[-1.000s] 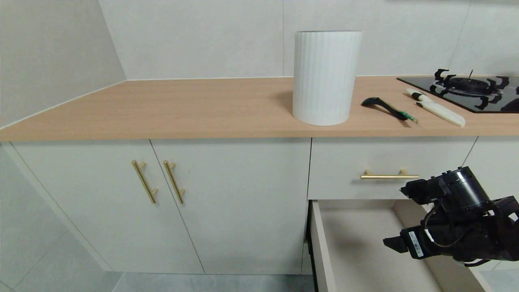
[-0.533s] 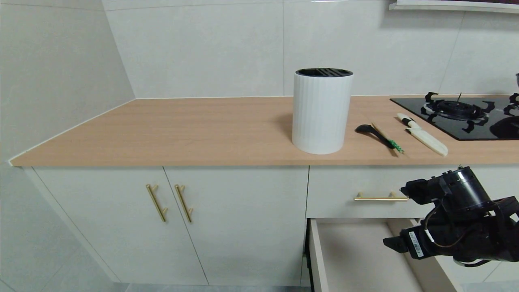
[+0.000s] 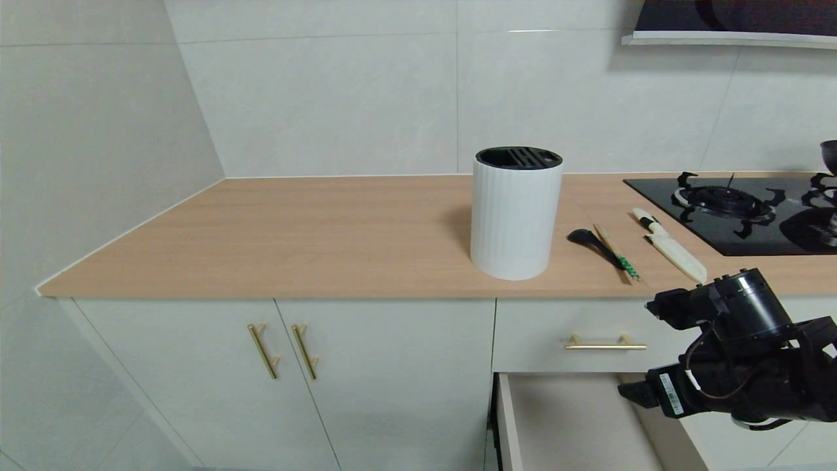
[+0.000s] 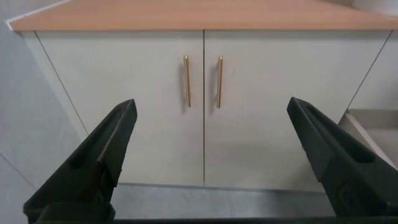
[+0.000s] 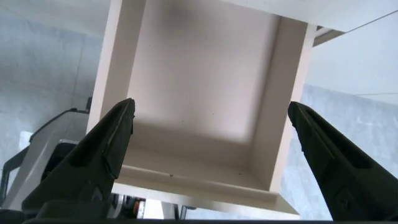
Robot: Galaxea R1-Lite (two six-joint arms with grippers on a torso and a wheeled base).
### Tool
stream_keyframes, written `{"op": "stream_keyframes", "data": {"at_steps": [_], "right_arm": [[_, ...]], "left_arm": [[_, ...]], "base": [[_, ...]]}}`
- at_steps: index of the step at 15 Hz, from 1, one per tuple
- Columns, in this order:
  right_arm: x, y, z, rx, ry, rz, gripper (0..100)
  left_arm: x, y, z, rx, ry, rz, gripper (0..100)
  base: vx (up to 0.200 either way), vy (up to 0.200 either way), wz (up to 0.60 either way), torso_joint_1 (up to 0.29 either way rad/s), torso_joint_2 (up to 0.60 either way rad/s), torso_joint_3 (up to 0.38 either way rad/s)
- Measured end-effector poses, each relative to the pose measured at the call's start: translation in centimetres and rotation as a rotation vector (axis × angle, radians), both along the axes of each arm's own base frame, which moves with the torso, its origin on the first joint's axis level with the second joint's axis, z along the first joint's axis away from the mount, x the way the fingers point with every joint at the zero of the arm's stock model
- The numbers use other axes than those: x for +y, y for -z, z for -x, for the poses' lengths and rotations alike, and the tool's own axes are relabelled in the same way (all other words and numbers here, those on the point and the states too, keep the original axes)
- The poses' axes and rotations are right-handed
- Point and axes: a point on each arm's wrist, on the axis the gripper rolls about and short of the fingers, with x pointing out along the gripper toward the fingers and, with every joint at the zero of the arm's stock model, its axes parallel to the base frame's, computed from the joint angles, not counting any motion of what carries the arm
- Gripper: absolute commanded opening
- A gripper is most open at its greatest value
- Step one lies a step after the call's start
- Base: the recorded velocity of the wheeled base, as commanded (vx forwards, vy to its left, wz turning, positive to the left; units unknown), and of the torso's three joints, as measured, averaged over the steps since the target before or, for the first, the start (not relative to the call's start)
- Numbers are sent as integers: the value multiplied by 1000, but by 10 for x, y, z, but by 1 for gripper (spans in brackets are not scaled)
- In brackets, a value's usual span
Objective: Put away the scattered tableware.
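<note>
**— How do your jaws stand?**
— Both are spread wide and grip nothing. My right gripper point(image 5: 211, 104) hangs over the pulled-out drawer point(image 5: 287, 124). My left gripper point(image 4: 211, 102) faces the cabinet doors point(image 4: 261, 124) and their two brass handles point(image 4: 186, 81).

**— And the tableware?**
— It's up on the counter point(image 3: 314, 235), well apart from me. A black spoon point(image 3: 588, 241), chopsticks point(image 3: 614, 252) against its handle, and a pale knife point(image 3: 670, 247) lie between the white ribbed holder point(image 3: 515, 222) and the stove point(image 3: 726, 209). The closed upper drawer front point(image 3: 536, 333) and the counter's edge sit between my right gripper and them.
</note>
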Motion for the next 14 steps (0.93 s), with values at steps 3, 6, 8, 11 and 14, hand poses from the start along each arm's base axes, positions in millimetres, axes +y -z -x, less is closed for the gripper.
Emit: {"op": "stream_keyframes", "data": {"at_steps": [3,6,8,11,14], "right_arm": [[1,-5,-2,-21,-14,6,100],[3,-41,-22,-156,-2,-30,100],[4,-70,-37,-232,19,-47,100],[7,-92,-53,-290,66,-72,100],[5,-86,-67,-296,130,-83,100]], "left_arm": [[0,0,0,0,0,0,100],[0,0,0,0,0,0,100],[0,0,0,0,0,0,100],[0,0,0,0,0,0,100],[0,0,0,0,0,0,100]], "base": [[0,0,0,0,0,0],[0,0,0,0,0,0],[0,0,0,0,0,0],[0,0,0,0,0,0],[0,0,0,0,0,0]]}}
